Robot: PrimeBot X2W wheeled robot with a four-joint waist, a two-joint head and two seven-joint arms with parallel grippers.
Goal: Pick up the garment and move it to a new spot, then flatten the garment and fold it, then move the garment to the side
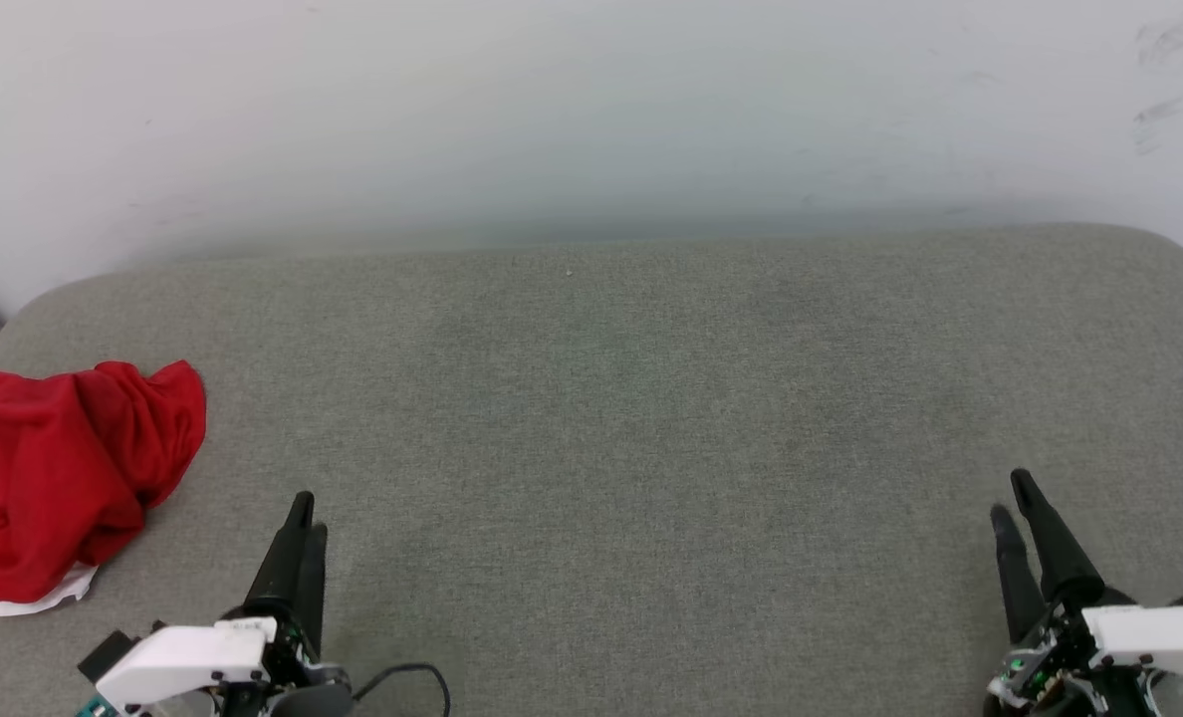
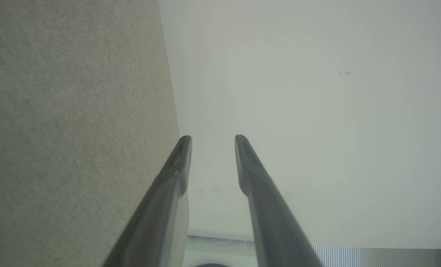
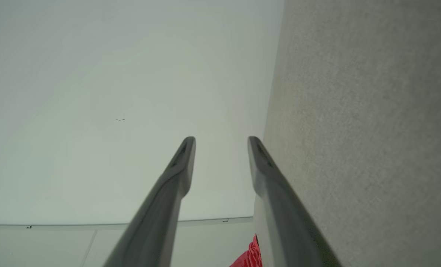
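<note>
Crumpled red garment [image 1: 64,468] left of the left end effector [image 1: 309,510], apart.

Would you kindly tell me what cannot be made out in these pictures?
- Head view: the garment lies bunched, so its front is hidden in its own folds, and the left edge cuts it off.
- Right wrist view: the garment is a red sliver cut by the bottom edge.
- Head view: the fingers of the left tool overlap, hiding their gap.
</note>
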